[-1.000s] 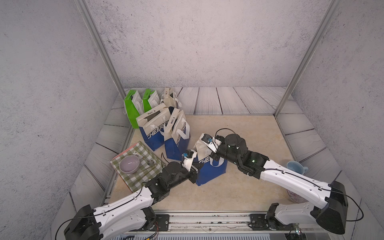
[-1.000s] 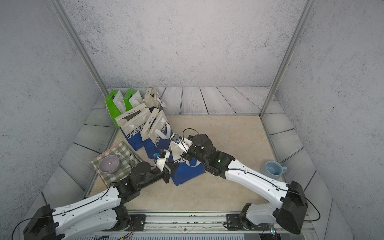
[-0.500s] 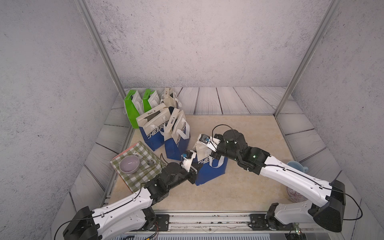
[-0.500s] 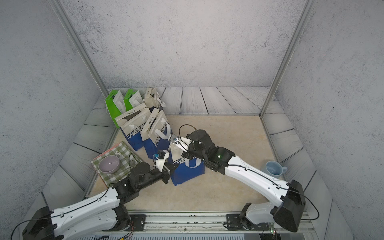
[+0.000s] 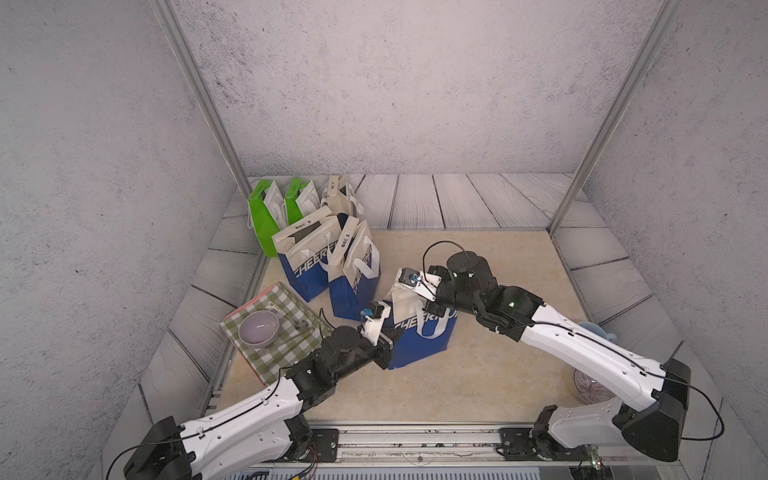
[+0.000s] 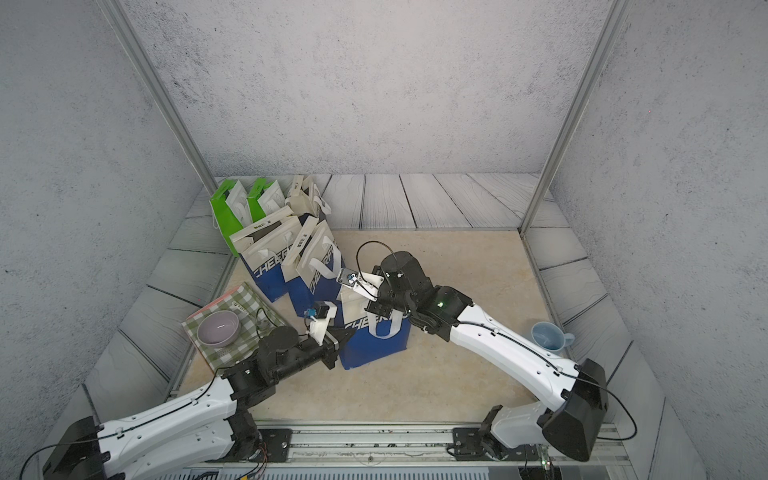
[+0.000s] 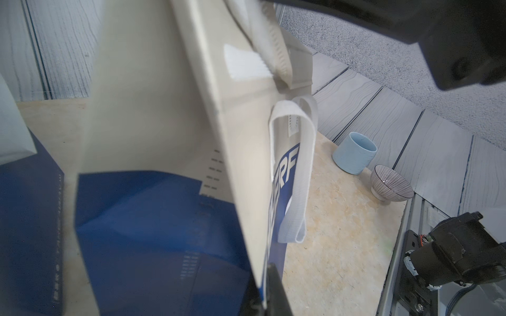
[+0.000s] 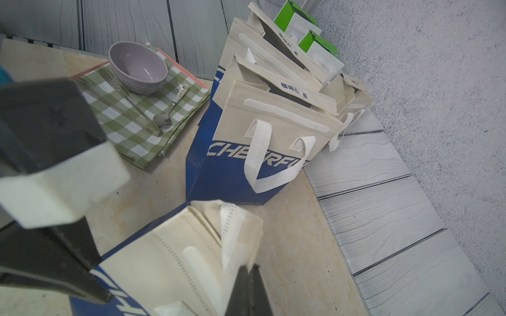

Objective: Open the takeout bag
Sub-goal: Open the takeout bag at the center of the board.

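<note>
The takeout bag [image 5: 419, 338] stands upright on the tan table, between the two claws. The left gripper [image 6: 344, 335] is clamped on the bag edge nearest it, and the right gripper [image 6: 369, 308] is pinched together on the cream top rim from the opposite side. The step in hand looks like pulling the mouth apart. Next, I judge, the claws must draw away from each other without tipping the bag (it looks like light cloth). The left wrist view shows the bag's handle [image 7: 294, 175] hanging loose, with a blue cup [image 7: 354, 153] and a striped bowl [image 7: 391, 183] beyond that claw. The right wrist view shows the other bags [image 8: 246, 153] and a lilac bowl [image 8: 138, 65] past its closed tips.
</note>
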Motion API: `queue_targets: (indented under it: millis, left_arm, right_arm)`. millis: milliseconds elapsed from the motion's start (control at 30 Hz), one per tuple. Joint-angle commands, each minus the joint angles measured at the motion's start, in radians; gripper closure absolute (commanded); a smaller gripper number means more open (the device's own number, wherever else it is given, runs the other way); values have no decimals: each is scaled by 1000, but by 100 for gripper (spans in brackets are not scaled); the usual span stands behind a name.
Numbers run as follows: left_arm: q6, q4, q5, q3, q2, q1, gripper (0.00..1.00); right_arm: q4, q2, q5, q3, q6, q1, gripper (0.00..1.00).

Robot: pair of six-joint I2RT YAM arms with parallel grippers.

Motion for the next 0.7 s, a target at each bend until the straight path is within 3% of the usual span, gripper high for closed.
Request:
queue_targets:
  millis: [0,167,233,367,667]
  left_arm:
    - [18,-12,0,-15,-19,-6,100]
    - [18,-10,3,-13,-16,-5,100]
    - [17,-10,3,-14,-15,-7,100]
    - [15,-6,2,-14,-15,-6,100]
    - [9,-2,3,-11,-13,-6,100]
  right_arm:
    - [29,-10,12,14,18,-27,100]
    - [92,-45,-27,-56,83,-28,99]
    - [103,-53,-41,-83,108,-28,89]
    - [137,-73,-57,-141,130,-28,79]
    - [206,-132,-107,-233,154,-27,69]
